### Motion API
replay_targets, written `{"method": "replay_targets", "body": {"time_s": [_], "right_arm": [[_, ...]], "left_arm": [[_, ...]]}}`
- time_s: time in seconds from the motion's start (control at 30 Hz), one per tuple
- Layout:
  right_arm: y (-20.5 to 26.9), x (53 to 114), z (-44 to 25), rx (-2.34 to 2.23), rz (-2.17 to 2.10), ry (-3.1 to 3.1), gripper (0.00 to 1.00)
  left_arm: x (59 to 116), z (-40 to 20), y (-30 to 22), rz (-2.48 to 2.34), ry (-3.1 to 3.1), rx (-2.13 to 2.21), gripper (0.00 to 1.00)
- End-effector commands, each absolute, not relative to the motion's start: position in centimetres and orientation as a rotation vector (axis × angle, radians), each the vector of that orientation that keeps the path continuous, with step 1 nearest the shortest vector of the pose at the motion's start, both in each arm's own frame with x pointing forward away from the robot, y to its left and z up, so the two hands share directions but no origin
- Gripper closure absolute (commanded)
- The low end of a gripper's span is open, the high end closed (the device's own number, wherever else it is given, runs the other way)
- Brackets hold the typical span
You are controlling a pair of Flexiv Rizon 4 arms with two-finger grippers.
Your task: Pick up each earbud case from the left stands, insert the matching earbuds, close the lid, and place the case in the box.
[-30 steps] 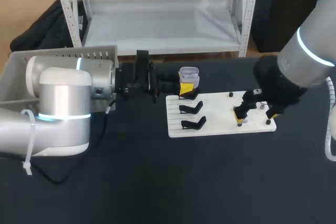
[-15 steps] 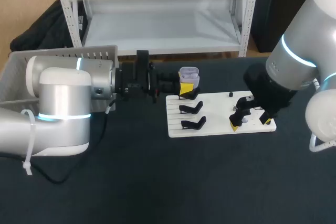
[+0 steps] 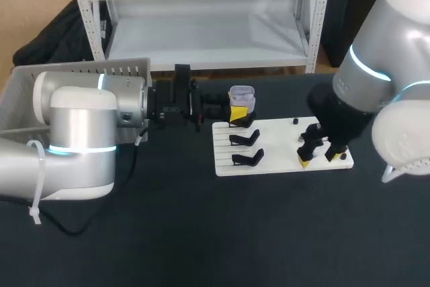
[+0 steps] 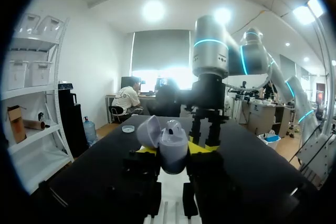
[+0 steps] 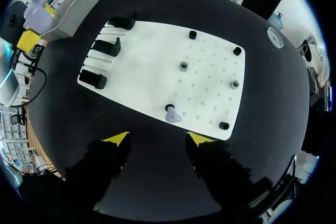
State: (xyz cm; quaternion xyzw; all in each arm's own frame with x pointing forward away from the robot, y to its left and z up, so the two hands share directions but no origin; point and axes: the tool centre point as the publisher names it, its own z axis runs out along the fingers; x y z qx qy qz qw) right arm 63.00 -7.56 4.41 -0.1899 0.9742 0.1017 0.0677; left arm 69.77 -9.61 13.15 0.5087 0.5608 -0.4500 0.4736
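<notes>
Left pincer is clamped on the lavender case, lid open, just off the white board's far left corner. Right pincer is spread wide, empty, over the board's near edge. I'd centre it over the lavender earbud before dropping. Only the right wrist view shows that bud clearly

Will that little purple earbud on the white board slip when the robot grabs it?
Probably light: the earbud looks tiny beside the right gripper. Its rounded, smooth-looking shape may slip sideways. It seems perched on a peg, so probably lifts off easily.
</notes>
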Motion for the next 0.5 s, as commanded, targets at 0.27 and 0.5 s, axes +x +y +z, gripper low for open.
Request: {"method": "replay_targets", "body": {"time_s": [0.27,0.5], "right_arm": [[-7.3,64.4,3.4,-0.587,0.304,2.967,0.40],[-7.4,65.1,3.0,-0.594,0.308,2.972,0.47]], "left_arm": [[69.7,13.1,-9.6,-1.100,1.370,1.241,1.00],[69.7,13.1,-9.6,-1.100,1.370,1.241,1.00]]}}
